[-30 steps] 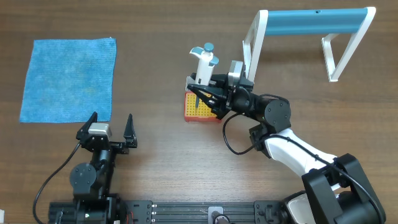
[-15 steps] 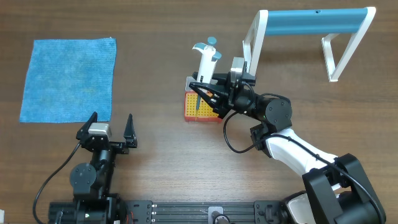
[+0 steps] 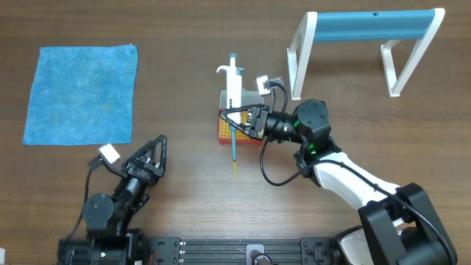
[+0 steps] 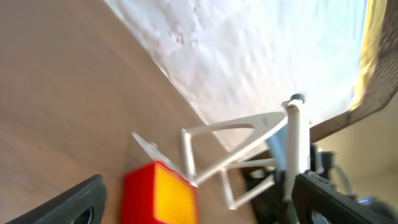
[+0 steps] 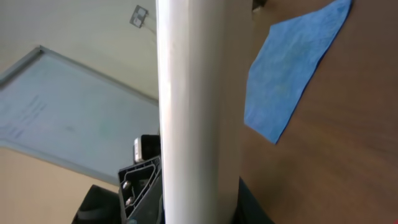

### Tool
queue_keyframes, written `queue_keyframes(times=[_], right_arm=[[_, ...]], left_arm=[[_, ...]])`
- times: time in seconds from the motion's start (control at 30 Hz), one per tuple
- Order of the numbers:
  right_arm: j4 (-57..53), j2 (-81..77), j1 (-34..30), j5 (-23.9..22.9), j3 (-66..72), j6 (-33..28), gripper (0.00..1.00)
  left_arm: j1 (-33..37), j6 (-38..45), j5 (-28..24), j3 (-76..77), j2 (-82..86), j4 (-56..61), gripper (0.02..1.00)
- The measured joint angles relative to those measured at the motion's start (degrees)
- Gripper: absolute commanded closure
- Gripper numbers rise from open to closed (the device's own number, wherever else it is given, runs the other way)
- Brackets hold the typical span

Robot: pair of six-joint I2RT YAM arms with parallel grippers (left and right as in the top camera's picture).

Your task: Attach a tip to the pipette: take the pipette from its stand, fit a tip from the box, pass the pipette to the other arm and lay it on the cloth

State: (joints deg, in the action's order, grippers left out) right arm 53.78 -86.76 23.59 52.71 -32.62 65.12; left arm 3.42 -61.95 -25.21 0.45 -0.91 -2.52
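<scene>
My right gripper (image 3: 241, 112) is shut on the white pipette (image 3: 234, 88), holding it above the red and yellow tip box (image 3: 225, 132). The pipette's blue shaft reaches past the box's near side and ends in a yellow tip (image 3: 235, 167). In the right wrist view the white pipette body (image 5: 199, 112) stands between the fingers, with the blue cloth (image 5: 292, 68) behind it. My left gripper (image 3: 153, 151) is open and empty at the near left, turned toward the centre. Its wrist view shows the tip box (image 4: 158, 196), the stand (image 4: 236, 149) and the held pipette (image 4: 297, 143).
The blue cloth (image 3: 81, 94) lies flat at the far left. The white stand with a blue bar (image 3: 360, 26) occupies the far right. Bare wooden tabletop lies between the cloth and the tip box.
The right gripper has turned the pipette and lowered it, a yellow tip now showing at its end. The left gripper has turned and tilted toward the centre.
</scene>
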Motion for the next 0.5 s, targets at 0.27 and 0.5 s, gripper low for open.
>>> queue_keyframes(times=[0.27,0.5], right_arm=[[3.5,0.0,0.0,2.0,0.0,0.7,0.921],[3.7,0.0,0.0,2.6,0.0,0.2,0.921]], left_arm=[[0.0,-9.5,0.9,-0.1,-2.1,11.3,0.023],[0.0,-10.8,-0.2,1.8,-19.7,25.9,0.023]])
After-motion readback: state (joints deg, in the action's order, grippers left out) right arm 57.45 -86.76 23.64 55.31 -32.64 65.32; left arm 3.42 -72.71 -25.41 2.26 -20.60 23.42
